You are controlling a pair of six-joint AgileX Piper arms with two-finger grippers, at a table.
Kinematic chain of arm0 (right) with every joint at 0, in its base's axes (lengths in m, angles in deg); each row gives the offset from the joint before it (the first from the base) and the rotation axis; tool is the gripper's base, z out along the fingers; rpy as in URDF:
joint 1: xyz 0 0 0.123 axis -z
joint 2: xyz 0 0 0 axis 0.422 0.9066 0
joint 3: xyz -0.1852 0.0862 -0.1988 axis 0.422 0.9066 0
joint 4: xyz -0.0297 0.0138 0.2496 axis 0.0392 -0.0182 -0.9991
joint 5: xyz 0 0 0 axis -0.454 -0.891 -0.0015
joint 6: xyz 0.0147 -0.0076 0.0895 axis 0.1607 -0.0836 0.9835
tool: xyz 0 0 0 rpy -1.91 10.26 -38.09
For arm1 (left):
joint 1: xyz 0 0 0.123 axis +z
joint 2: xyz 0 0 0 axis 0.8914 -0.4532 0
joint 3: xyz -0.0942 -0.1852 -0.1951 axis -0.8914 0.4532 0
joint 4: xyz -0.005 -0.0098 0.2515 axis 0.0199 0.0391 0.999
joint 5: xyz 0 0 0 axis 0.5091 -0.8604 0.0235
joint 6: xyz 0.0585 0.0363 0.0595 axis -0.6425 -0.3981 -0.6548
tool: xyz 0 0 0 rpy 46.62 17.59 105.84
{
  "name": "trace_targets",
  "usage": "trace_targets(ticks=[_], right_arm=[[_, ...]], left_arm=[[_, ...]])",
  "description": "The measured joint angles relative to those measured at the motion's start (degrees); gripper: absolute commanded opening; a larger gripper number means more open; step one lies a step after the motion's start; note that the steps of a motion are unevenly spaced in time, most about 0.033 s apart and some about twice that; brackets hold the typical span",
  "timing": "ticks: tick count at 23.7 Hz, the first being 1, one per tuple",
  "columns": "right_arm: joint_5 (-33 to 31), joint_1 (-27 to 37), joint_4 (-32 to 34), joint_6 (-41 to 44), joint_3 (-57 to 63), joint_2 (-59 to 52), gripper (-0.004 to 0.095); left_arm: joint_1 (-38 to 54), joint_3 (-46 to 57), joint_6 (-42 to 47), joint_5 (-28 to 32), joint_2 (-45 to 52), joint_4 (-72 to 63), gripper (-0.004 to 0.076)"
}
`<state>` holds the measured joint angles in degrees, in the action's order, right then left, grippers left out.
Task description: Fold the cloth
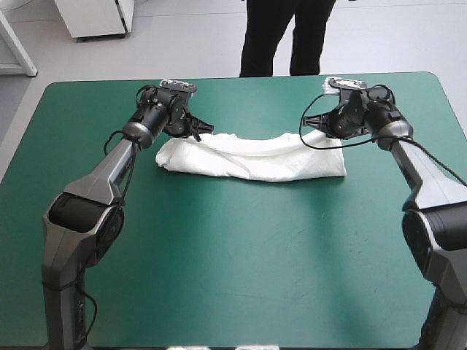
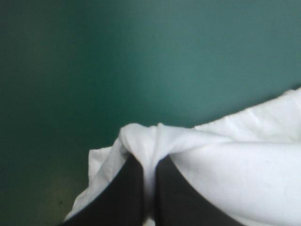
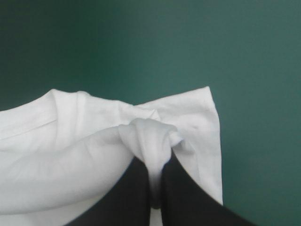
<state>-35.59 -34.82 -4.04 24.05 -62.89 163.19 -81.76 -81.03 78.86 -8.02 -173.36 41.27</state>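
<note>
We had the T-shirt (image 1: 255, 160) lying as a folded band on the far half of the bench (image 1: 219, 255), left hand (image 1: 192, 133) and right hand (image 1: 319, 130) each clamped on its far edge. We judged either small pinch might slip, skewing the fold.

TABLE TOP AND LOAD

The table (image 1: 241, 262) has a flat top with rounded corners. A smooth teal-green cover (image 1: 87, 109) spans it from edge to edge. One item lies on it: a white T-shirt (image 1: 252, 162), folded into a long, narrow band. The band runs parallel to the far edge, in the far half of the top. It sits about midway between the left and right edges and well apart from the near edge. Its near long side rests flat on the cover. Its far side is raised at both ends and sags in the middle. Soft creases run along its length.
</note>
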Motion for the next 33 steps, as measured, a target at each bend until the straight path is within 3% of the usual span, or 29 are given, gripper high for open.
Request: trace_targets(ticks=[3, 5, 8, 10, 11, 15, 17, 19, 21, 25, 33], right_arm=[[-2.1, 0.71, 0.38, 0.73, -3.17, 4.68, -0.0016], [-3.76, 0.83, 0.47, 0.26, -3.75, 6.99, 0.005], [-4.38, 0.83, -0.3, -2.52, -3.9, 7.52, 0.0398], [-4.53, 0.96, -1.05, -3.01, -4.11, 7.52, 0.0514], [-4.96, 0.96, -1.1, -2.77, -4.11, 7.17, 0.0513], [-5.7, 0.96, -0.48, -2.77, -4.11, 3.8, 0.0509], [-6.46, 0.96, 0.16, -2.77, -4.11, 1.25, 0.0509], [-7.87, 1.08, 1.09, -2.77, -4.11, -2.31, 0.0509], [-9.24, 1.36, 1.22, -2.73, -4.11, -4.12, 0.0509], [-12.69, 2.74, 1.27, -2.73, -4.11, -6.4, 0.0501], [-14.29, 5.31, 0.87, -2.4, -4.11, -8.26, 0.0395]], left_arm=[[0.0, -0.87, 0.0, 0.06, -3.36, 0.4, -0.0008], [0.0, -0.87, 0.0, 0.4, -5.12, 0.36, 0.0044], [0.0, -1.25, -0.31, 0.75, -5.19, 0.53, 0.0303], [0.0, -2.63, -1.15, -1.1, -5.19, 0.53, 0.046], [0.0, -4.18, -1.28, -2.55, -5.19, 0.79, 0.0473], [0.0, -7.83, -0.39, -6.86, -3.74, 4.19, 0.0471], [0.0, -8.48, -0.24, -7.38, -2.1, 4.85, 0.0428], [0.0, -8.92, -0.18, -8.02, 1.15, 4.19, 0.0166], [-0.11, -9.04, -0.98, -8.21, 3.0, 2.33, -0.0005], [-1.86, -9.1, -5.36, -8.41, 4.67, -2.88, -0.0007], [-10.31, -9.1, -11.66, -7.13, 2.37, -12.55, -0.001]])
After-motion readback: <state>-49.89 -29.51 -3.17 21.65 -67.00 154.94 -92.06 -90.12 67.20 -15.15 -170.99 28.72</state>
